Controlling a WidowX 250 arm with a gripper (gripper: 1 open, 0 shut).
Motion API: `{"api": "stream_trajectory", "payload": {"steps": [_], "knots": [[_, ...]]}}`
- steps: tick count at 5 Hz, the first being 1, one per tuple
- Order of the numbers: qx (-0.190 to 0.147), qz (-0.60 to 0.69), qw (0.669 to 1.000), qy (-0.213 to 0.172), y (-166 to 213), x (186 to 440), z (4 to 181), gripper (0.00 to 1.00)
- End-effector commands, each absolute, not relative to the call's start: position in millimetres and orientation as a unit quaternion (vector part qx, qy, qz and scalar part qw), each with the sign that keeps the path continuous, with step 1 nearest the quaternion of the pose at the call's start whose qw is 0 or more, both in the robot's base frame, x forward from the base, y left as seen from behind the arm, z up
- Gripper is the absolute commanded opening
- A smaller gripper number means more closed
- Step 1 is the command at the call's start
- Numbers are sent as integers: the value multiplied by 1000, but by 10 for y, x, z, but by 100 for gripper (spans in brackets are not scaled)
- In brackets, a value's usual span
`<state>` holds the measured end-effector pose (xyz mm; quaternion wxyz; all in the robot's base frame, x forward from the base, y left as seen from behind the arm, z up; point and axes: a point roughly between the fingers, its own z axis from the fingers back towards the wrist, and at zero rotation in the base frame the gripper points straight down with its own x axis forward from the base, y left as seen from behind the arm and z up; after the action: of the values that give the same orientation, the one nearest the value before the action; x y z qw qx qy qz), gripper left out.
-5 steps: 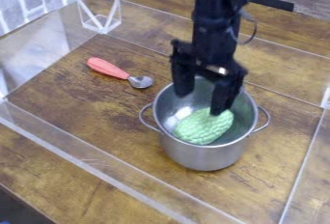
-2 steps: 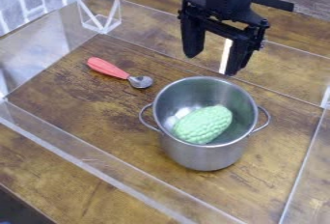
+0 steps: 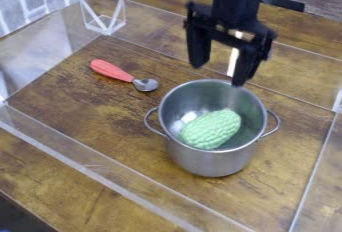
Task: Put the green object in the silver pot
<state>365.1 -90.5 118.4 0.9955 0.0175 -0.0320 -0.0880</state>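
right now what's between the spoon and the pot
Nothing: in the camera view only bare wood table separates the spoon from the pot; the spoon's bowl ends just short of the pot's rim.

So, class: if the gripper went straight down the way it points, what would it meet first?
Probably the green object inside the silver pot; the gripper hangs above with jaws open, though depth is uncertain.

Evenly and brightly lit, apparently from overhead. Soft glare along the silver pot (image 3: 214, 126) rim and on the clear walls around the table (image 3: 80, 116). Faint, short shadows only. Low resolution, coarse and grainy throughout; slight motion blur on the pincer (image 3: 223, 64).
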Motion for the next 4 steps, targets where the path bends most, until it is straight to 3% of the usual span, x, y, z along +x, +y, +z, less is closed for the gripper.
{"api": "stream_trajectory", "payload": {"steps": [1, 4], "knots": [[8, -96, 993, -74, -925, 3565, 1336, 100], [4, -99, 994, -56, -997, 3631, 1103, 100]]}}
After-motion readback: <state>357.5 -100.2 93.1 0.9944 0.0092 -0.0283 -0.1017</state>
